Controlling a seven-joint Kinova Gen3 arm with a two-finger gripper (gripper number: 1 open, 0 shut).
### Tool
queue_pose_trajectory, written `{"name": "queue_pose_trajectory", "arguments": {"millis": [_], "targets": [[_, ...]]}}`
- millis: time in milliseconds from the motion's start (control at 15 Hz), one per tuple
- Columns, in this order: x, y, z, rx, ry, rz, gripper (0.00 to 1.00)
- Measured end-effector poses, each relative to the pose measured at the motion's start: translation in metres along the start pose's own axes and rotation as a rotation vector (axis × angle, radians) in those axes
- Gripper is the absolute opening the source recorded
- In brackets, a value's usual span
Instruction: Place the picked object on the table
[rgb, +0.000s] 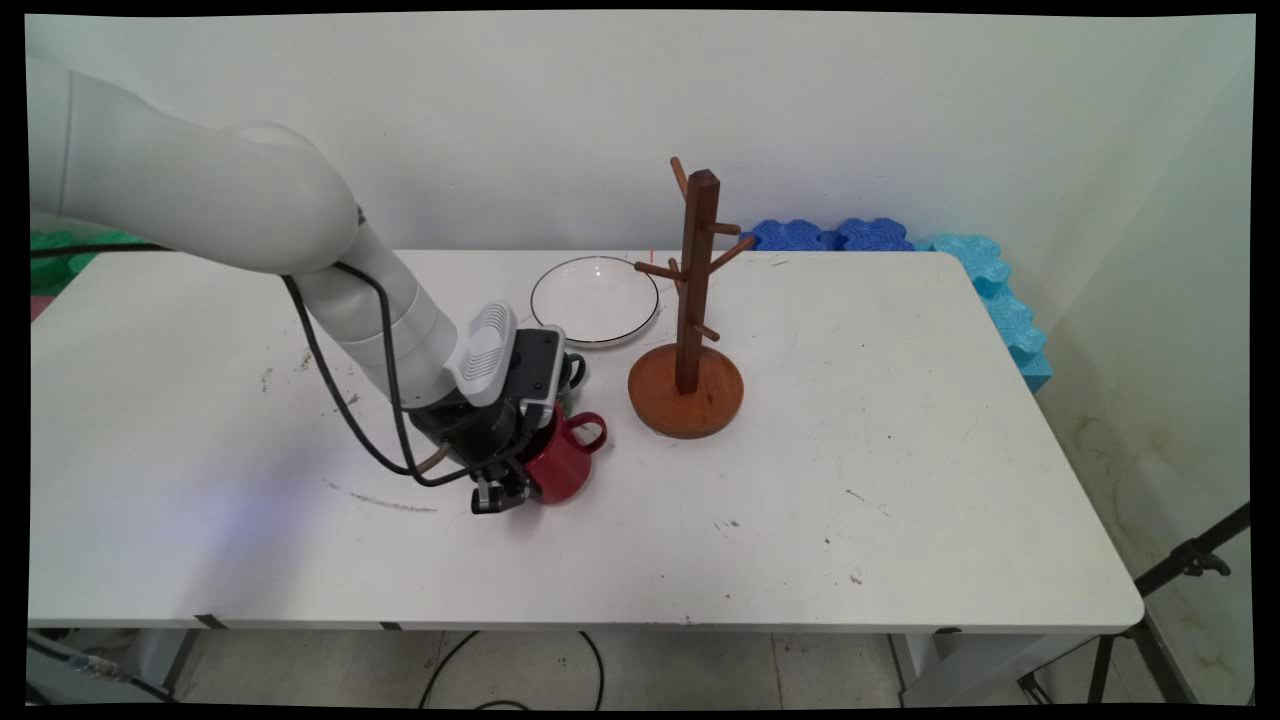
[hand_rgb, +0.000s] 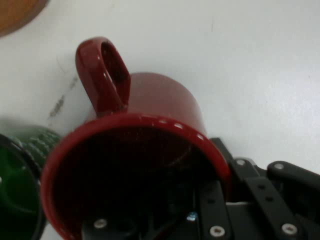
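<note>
A glossy dark red ceramic mug (rgb: 558, 462) is clamped by its rim in the black two-finger claw (rgb: 505, 492), one finger inside the cup and one outside, left of centre on the white bench (rgb: 900, 480). A dark green mug (hand_rgb: 17, 187) is seen just beside it. A wooden mug tree with a round base (rgb: 690, 385) and a white black-rimmed plate (rgb: 594, 300) are found to the upper right.

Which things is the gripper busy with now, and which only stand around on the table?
Busy with: gripper, red mug, gripped at its wall.
Standing around: green mug close beside it, white plate, wooden mug tree.
</note>
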Motion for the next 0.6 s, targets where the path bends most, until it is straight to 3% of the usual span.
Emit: {"name": "queue_pose_trajectory", "arguments": {"millis": [67,133,600], "targets": [[0.001,0.000,0.002,0.000,-0.003,-0.001,0.00],[0.002,0.000,0.004,0.002,-0.005,-0.002,1.00],[0.013,-0.001,0.010,0.006,0.018,-0.008,1.00]]}}
